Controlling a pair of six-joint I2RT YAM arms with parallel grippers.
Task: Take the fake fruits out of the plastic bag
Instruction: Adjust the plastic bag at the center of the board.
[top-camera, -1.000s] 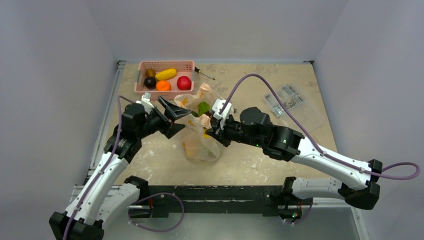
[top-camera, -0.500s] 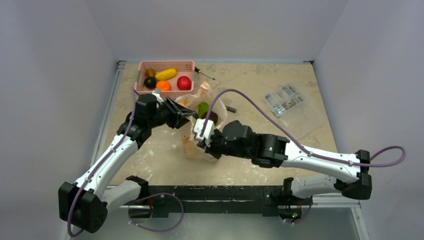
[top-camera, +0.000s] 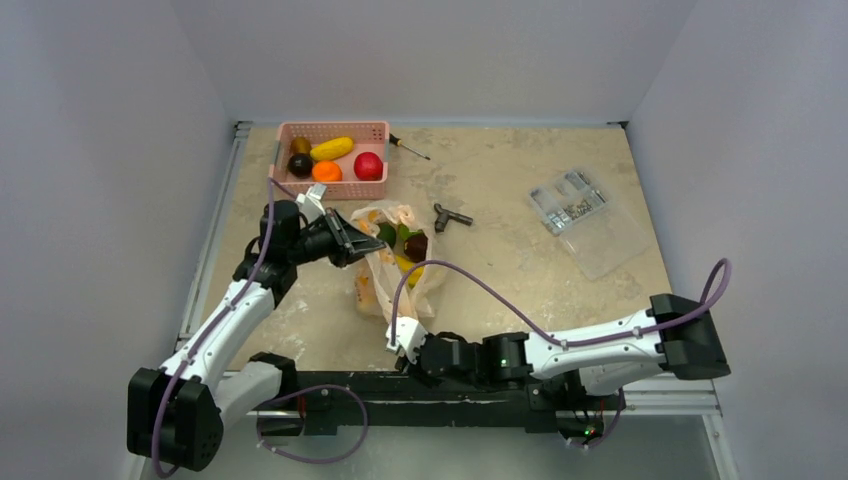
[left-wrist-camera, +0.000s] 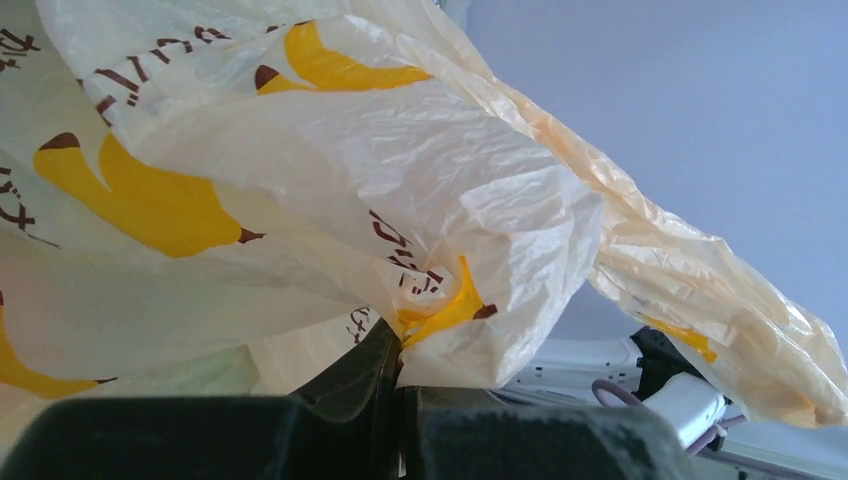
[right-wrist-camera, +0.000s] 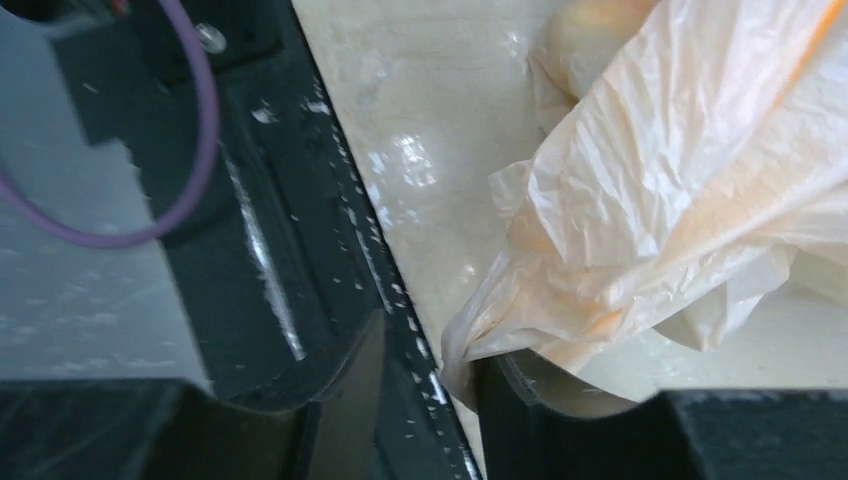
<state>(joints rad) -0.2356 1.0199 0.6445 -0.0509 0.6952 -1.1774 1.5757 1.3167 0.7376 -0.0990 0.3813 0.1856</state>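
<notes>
Now pinning the plastic bag (left-wrist-camera: 400, 180) up by its edge — fake fruits (top-camera: 410, 248) showing inside.
My left gripper (left-wrist-camera: 400, 395) clamps the plastic; my right gripper (right-wrist-camera: 430, 400) stands parted at the opposite end — likely for tipping.

A robotics lab cell: plain grey walls (top-camera: 430, 50) box in a scuffed worktable (top-camera: 520, 180).

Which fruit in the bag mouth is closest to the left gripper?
The green fruit, beside the left gripper pinching the plastic bag; the maroon fruit and yellow fruit lie farther right.
</notes>
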